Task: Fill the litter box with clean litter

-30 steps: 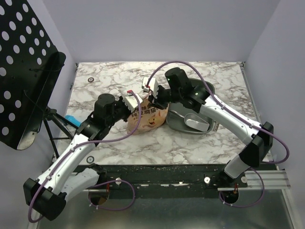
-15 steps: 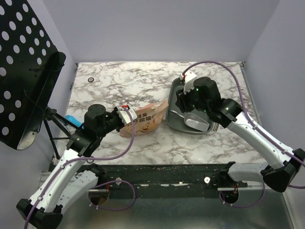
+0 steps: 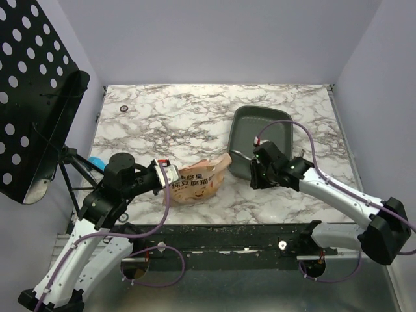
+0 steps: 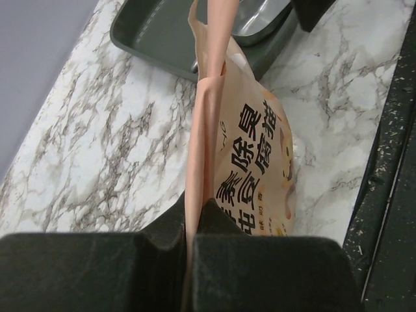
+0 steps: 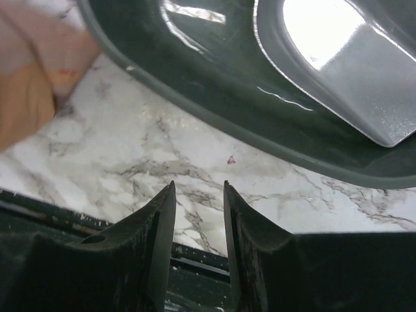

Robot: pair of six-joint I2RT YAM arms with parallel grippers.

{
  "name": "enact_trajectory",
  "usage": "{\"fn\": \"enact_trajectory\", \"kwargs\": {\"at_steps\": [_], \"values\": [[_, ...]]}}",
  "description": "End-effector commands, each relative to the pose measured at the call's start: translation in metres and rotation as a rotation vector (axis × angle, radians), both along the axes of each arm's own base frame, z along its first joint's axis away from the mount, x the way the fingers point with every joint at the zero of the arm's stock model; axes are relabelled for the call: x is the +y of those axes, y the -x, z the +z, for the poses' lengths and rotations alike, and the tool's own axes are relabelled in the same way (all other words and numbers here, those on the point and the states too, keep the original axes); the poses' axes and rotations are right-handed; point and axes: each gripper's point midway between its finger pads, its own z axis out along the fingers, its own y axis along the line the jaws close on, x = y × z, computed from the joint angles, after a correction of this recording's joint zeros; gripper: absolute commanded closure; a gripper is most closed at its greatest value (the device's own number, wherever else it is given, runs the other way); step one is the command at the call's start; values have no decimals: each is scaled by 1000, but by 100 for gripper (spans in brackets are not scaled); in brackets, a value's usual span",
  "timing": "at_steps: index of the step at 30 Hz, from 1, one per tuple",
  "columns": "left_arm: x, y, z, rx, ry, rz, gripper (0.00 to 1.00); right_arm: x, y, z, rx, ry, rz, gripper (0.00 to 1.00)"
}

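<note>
The litter box (image 3: 260,130), a dark grey tray, lies on the marble at centre right and looks empty apart from a grey scoop (image 5: 338,65) at its near end. No clean litter shows in any view. An orange-tan printed bag (image 3: 198,181) is held upright just left of the box, its open top reaching toward the box's left rim. My left gripper (image 3: 170,179) is shut on the left end of the bag's top edge (image 4: 198,162). My right gripper (image 5: 198,188) hangs open and empty just in front of the box's near rim (image 5: 214,104), over bare marble.
A black perforated stand (image 3: 32,97) on a tripod leans over the table's left edge, with a blue object (image 3: 96,161) below it. A small round fitting (image 3: 123,108) sits at the far left. A black strip (image 3: 227,233) speckled with grains runs along the near edge.
My right gripper let go of the bag's top, opened and swung over the box to its near rim. My left arm drew the bag back toward the near left, where it is still held up by its top edge.
</note>
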Motion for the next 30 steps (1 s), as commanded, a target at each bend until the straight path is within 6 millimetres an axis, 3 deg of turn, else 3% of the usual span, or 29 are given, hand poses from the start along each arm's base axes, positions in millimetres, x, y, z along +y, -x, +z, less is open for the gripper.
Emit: {"fn": "enact_trajectory", "kwargs": {"at_steps": [1,7,15,19,25,28,30], "values": [[-20,21,96,-313,200,-171,100,-3,-27,-17,15,43,-233,57],[-33,14,91,-281,230,-216,100,-17,-67,-37,30,49,-396,57],[-59,0,110,-298,218,-346,100,-61,-123,-36,-53,49,-568,54],[-75,-9,111,-296,143,-475,100,-70,-144,-19,-114,47,-550,52],[-83,-27,119,-303,38,-579,100,-62,-152,19,-213,42,-368,48],[-83,-29,105,-252,38,-576,100,-52,-144,42,-273,-2,-230,47],[-79,-28,80,-215,23,-550,100,-46,-137,61,-328,-42,-158,45]]}}
